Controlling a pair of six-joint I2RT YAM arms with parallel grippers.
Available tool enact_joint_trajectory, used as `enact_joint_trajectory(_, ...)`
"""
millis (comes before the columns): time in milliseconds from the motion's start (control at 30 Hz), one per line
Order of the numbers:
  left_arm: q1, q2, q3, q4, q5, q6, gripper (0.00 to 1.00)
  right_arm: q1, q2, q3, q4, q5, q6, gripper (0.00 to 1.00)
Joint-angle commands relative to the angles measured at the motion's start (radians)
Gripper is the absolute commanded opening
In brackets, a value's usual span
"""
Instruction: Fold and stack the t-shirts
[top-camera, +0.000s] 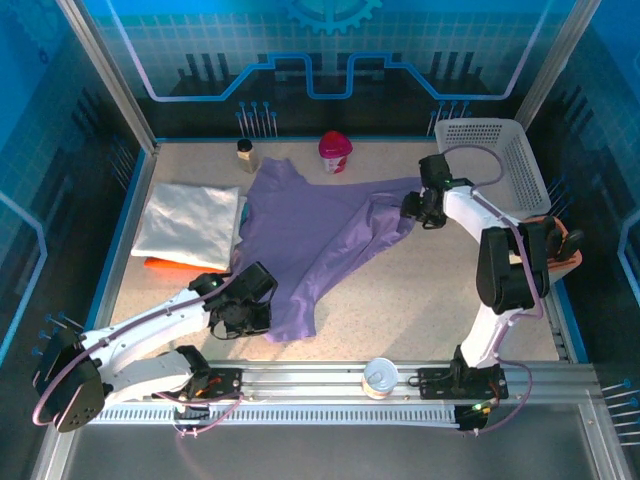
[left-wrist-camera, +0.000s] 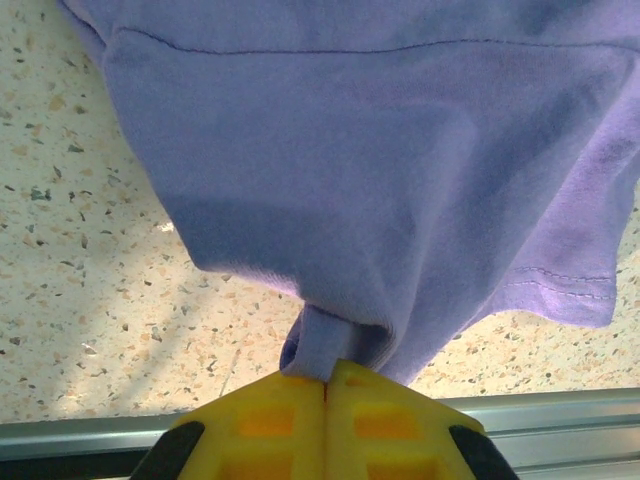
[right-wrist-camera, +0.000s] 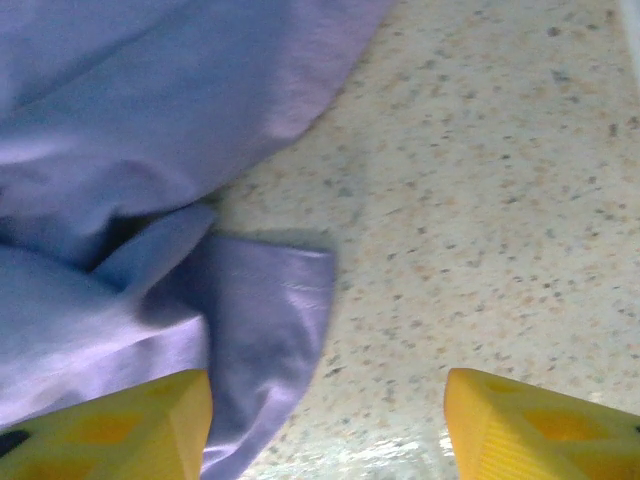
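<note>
Left gripper (left-wrist-camera: 327, 385): clenched on purple t-shirt (left-wrist-camera: 380, 180) corner — hold it taut.
Right gripper (right-wrist-camera: 325, 430): released — pinch sleeve (right-wrist-camera: 265, 330) edge squarely.

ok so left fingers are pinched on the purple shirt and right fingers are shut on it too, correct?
Wrong on the right side. The left fingers are pinched on the purple shirt, but the right fingers are open: the right wrist view shows them apart, with a shirt edge and bare table between.

One lavender t-shirt (top-camera: 300, 235), one white t-shirt (top-camera: 190, 225), one orange t-shirt (top-camera: 160, 264). One mesh basket (top-camera: 497, 160), one red tub (top-camera: 335, 152), one small bottle (top-camera: 245, 155), one can (top-camera: 381, 378).
</note>
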Motion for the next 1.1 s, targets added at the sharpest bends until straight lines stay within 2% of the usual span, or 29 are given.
enact_joint_trajectory(0,0.007,-0.011,-0.012,0.012,0.018,0.006,0.03,0.004,0.027,0.026,-0.038,0.015,-0.025,0.54)
enact_joint_trajectory(133,0.007,-0.014,-0.016,0.011,0.017,0.008,0.03,-0.004,0.092,0.040,-0.023,-0.017,-0.020,0.48)
enact_joint_trajectory(567,0.007,-0.020,-0.019,0.012,0.019,0.004,0.03,-0.014,0.246,0.159,-0.041,-0.060,-0.023,0.41)
enact_joint_trajectory(767,0.007,-0.023,-0.017,0.008,0.014,0.008,0.03,-0.015,0.234,0.128,-0.038,-0.043,-0.018,0.27)
enact_joint_trajectory(867,0.007,-0.022,-0.020,0.011,0.017,0.010,0.03,-0.016,0.206,0.105,-0.041,-0.045,-0.011,0.08)
enact_joint_trajectory(933,0.007,-0.023,-0.016,0.008,0.015,0.010,0.03,-0.013,0.175,0.094,-0.059,-0.039,-0.006,0.00)
enact_joint_trajectory(1067,0.007,-0.039,-0.008,-0.024,0.013,-0.002,0.03,0.009,0.067,0.058,-0.114,0.033,-0.016,0.00)
